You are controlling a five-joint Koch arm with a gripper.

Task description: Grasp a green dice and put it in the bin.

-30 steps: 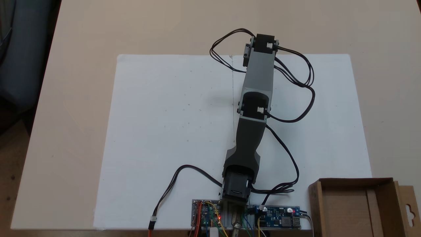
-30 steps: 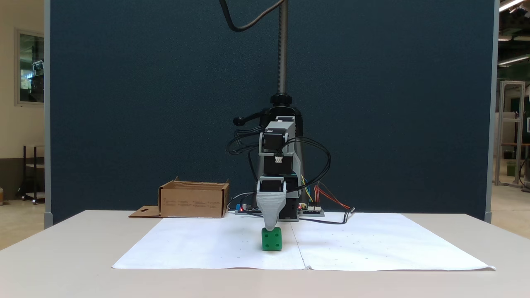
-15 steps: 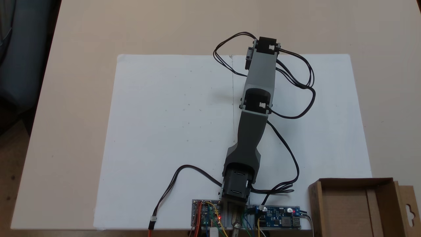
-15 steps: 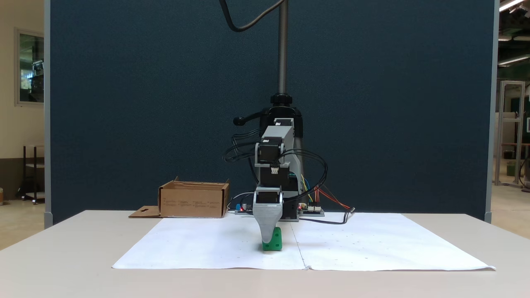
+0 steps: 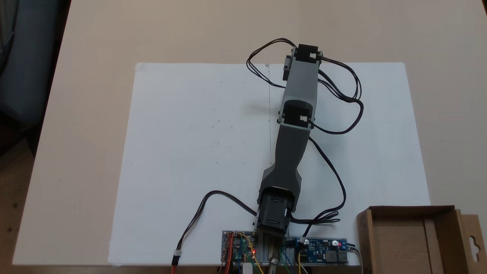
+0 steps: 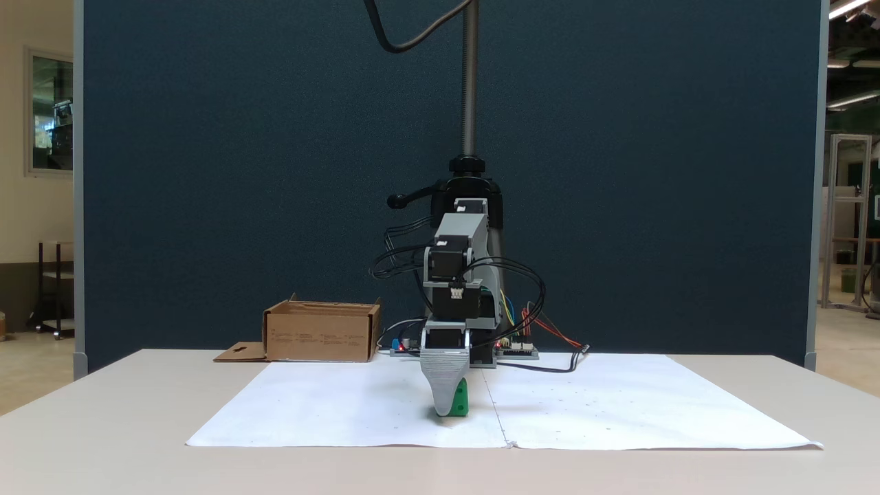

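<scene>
Claw (image 6: 444, 410) down at the paper (image 6: 344, 412) — its grey front finger (image 6: 442, 385) covers most of the green dice (image 6: 459, 402), which sits right behind the tip (spread or pinching, I can't tell). The bin (image 6: 322, 333) stands well off to the claw's left in this front-on fixed view.

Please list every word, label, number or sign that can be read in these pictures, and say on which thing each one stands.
No text can be read in either fixed view.
Bin: rows of small dark print on its front wall, too small to read.
Circuit boards at the arm's base: markings too small and blurred to read.
Green dice: two recessed pips show, no number; the gripper covers most of it.
</scene>
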